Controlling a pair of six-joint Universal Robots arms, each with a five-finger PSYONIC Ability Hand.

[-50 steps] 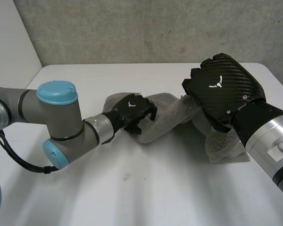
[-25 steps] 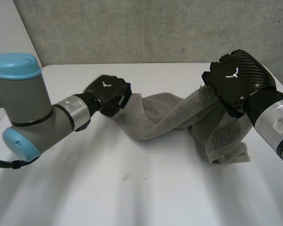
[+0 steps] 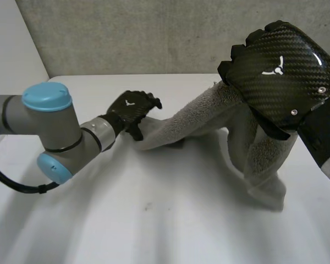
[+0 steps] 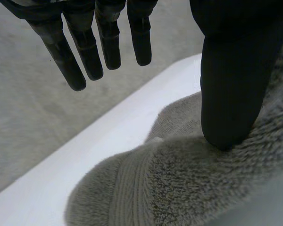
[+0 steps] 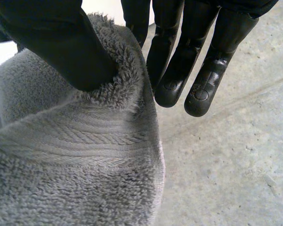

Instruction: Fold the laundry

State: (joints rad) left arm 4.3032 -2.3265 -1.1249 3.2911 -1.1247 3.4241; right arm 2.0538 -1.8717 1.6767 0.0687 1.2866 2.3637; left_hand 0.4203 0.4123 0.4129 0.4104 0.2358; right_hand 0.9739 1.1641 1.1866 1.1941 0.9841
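Observation:
A grey terry towel (image 3: 209, 118) stretches across the white table (image 3: 154, 220) from my left hand up to my right hand. One end lies on the table and the rest hangs in a fold below my raised right hand (image 3: 283, 66). In the right wrist view the thumb (image 5: 52, 42) pinches the towel's edge (image 5: 75, 160) against the fingers (image 5: 179, 61). My left hand (image 3: 133, 108) is at the towel's low end. Its fingers (image 4: 87, 47) are straight and clear of the cloth, and only the thumb (image 4: 231, 84) rests on the towel (image 4: 179, 188).
A grey concrete wall (image 3: 154, 38) rises behind the table's far edge. The table's left edge runs beside a pale wall (image 3: 11, 55). My left arm's elbow (image 3: 49, 126) sits low over the table's left side.
My right hand has risen with the towel's edge, lifting most of the cloth off the table. My left hand, already more than half open half a second ago, has opened its fingers a little wider.

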